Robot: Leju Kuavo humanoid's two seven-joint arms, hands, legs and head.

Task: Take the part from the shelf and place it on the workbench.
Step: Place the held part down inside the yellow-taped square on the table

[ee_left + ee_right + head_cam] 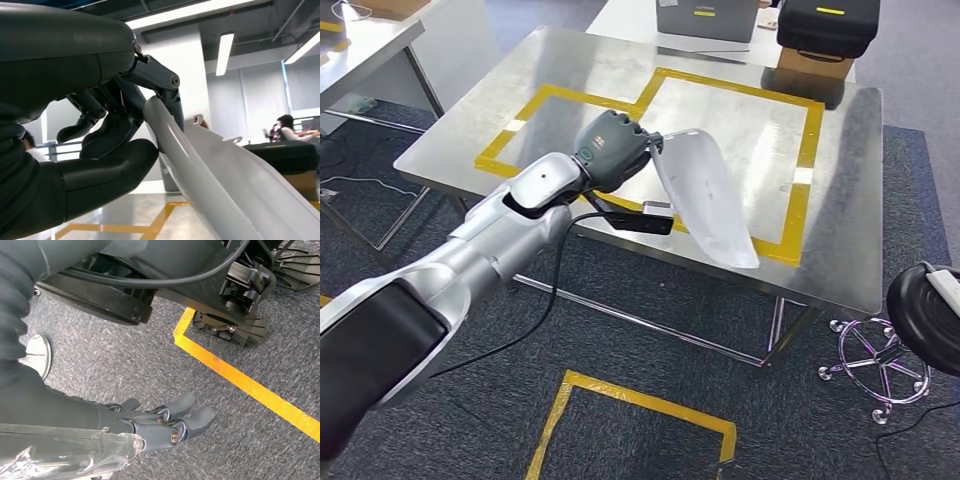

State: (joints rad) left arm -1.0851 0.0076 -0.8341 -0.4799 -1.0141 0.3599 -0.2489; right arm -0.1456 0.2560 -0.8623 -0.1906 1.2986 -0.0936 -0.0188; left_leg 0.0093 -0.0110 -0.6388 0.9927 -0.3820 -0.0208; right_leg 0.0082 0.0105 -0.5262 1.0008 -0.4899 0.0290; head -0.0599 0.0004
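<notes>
A long, curved silver-grey part (pixel 709 195) hangs over the near side of the steel workbench (pixel 841 200), held at its upper end by my left hand (pixel 616 148). Its lower tip reaches past the yellow tape frame (pixel 803 180) toward the bench's front edge. In the left wrist view the dark fingers (pixel 158 80) and thumb (pixel 113 162) pinch the part (pixel 226 185) at its narrow end. My right hand (pixel 170 422) hangs beside my body above the grey carpet, fingers stretched out and apart, holding nothing.
A black case (pixel 829 25) and a grey box (pixel 706 18) stand beyond the bench's far edge. A black stool (pixel 924 315) with a chrome base stands at the right. Another table (pixel 365 40) is at far left. Yellow floor tape (pixel 644 405) marks the carpet.
</notes>
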